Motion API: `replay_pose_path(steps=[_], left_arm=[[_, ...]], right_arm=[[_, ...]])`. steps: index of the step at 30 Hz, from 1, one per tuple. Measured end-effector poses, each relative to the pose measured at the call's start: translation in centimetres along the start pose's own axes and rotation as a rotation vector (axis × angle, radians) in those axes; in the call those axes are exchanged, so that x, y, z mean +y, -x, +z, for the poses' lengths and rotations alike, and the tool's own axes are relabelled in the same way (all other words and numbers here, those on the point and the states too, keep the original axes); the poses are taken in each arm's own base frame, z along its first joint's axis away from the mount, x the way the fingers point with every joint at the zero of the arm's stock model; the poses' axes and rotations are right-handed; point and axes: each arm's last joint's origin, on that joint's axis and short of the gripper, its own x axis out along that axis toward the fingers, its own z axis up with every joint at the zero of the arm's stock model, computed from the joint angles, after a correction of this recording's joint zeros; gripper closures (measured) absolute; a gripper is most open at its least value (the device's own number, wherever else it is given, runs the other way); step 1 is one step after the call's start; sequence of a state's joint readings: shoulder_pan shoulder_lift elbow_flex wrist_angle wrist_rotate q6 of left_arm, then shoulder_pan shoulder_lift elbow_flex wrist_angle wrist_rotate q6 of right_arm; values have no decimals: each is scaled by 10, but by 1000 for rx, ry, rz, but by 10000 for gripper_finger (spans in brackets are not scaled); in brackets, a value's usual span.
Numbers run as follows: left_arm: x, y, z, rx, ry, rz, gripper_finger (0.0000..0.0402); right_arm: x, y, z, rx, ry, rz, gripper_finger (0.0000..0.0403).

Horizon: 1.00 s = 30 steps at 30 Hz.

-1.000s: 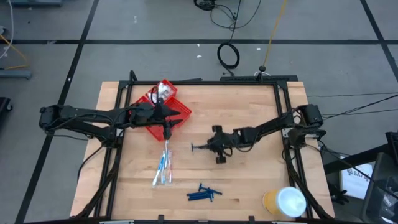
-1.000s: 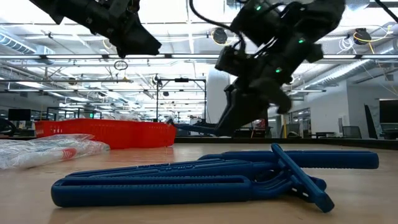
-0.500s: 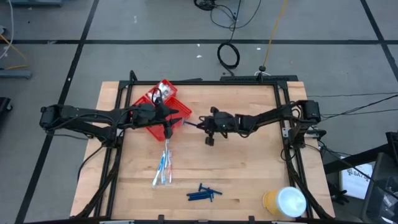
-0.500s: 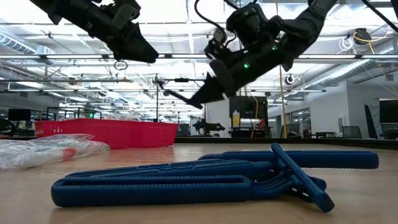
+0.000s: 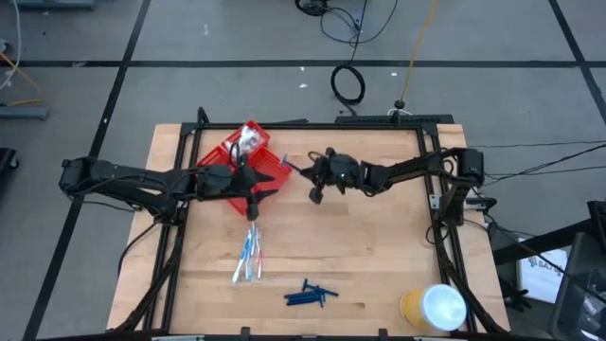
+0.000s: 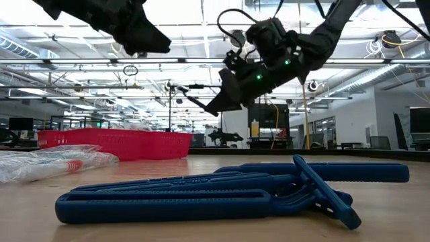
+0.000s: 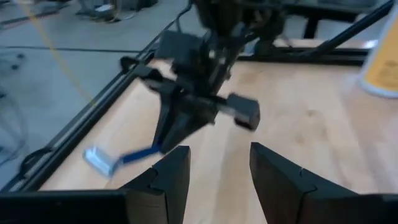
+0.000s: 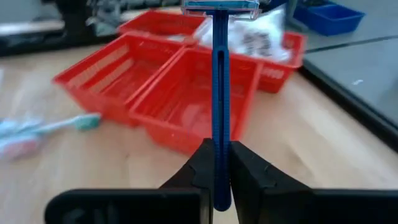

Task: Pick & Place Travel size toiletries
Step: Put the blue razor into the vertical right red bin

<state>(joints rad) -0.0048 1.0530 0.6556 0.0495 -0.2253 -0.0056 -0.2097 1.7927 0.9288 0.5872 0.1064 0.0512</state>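
My right gripper (image 8: 216, 163) is shut on a blue razor (image 8: 219, 87), one of the travel size toiletries, and holds it in the air beside the right edge of the red compartmented tray (image 5: 230, 173). White crinkly packets (image 8: 249, 34) lie in the tray's far compartment. My left gripper (image 7: 214, 168) hovers open over the tray's near right corner with nothing between its fingers. Blue-and-white toothbrushes (image 5: 250, 256) lie flat on the table nearer the front. Several more blue razors (image 5: 309, 296) lie flat near the front edge. My right gripper pinches the razor's handle near its tail end (image 8: 217, 146) between its two fingers. The fingers come from the table's right, nearly level, and the handle runs straight on from them. The razor is lifted clear, its head (image 8: 221, 9) toward the tray.
A large yellow roll with a white top (image 5: 433, 308) stands at the table's front right corner. A black frame runs along the table's edges (image 5: 312, 126). Bare wood lies between the tray and the razors at the front.
My right gripper has carried the razor from the table's middle up and toward the far left, to the red tray's right edge, tipping from pointing downward to nearly level. The razor stays pinched and clear of the table.
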Motion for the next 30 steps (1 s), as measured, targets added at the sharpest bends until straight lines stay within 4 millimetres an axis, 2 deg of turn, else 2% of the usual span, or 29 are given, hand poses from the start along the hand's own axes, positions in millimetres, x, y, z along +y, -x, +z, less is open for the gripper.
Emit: replay_pose_path(steps=[5, 8, 13, 15, 20, 24, 30], left_arm=[[2, 1, -17, 54, 8, 78, 241], [6, 6, -21, -21, 40, 100, 241], [17, 12, -41, -290, 142, 88, 241], [23, 14, -55, -377, 193, 51, 241], [33, 7, -82, -368, 239, 47, 241], [30, 1, -75, -402, 171, 19, 241], [18, -20, -60, -378, 106, -24, 241]], right_arm=[[-14, 11, -9, -178, -68, -5, 385], [-17, 22, -13, -302, -95, 57, 385], [-10, 27, -12, -352, -67, 85, 385], [-5, 27, -9, -379, -52, 114, 385], [12, 26, 2, -416, -13, 190, 383], [27, 27, 11, -453, 14, 227, 385], [42, 23, 20, -441, 52, 257, 385]])
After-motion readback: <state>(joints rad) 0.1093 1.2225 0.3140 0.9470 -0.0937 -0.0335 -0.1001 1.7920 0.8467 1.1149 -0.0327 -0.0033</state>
